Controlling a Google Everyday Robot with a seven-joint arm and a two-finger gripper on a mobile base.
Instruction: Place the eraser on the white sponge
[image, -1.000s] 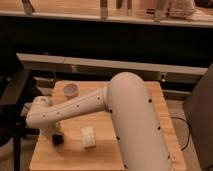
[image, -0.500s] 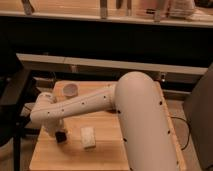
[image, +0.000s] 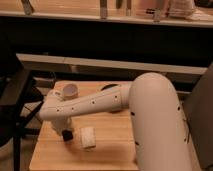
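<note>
The white sponge (image: 88, 137) lies flat on the wooden table (image: 115, 145), near its front, a little left of centre. My gripper (image: 65, 129) hangs down from the left end of the white arm (image: 95, 104), just left of the sponge. A small black block, the eraser (image: 66, 135), shows at the gripper's lower end, close to the table top and a short gap from the sponge's left edge. The gripper seems to hold it.
A white cup (image: 70, 91) stands at the table's back left, just behind the arm. A dark round object (image: 107, 87) is partly hidden behind the arm at the back. A dark chair (image: 17, 100) is on the left. A shelf ledge (image: 100, 62) runs behind the table.
The arm has swung to the right. The gripper and the black block at its end have moved right, closer to the white sponge. The sponge and the cup have not moved.
</note>
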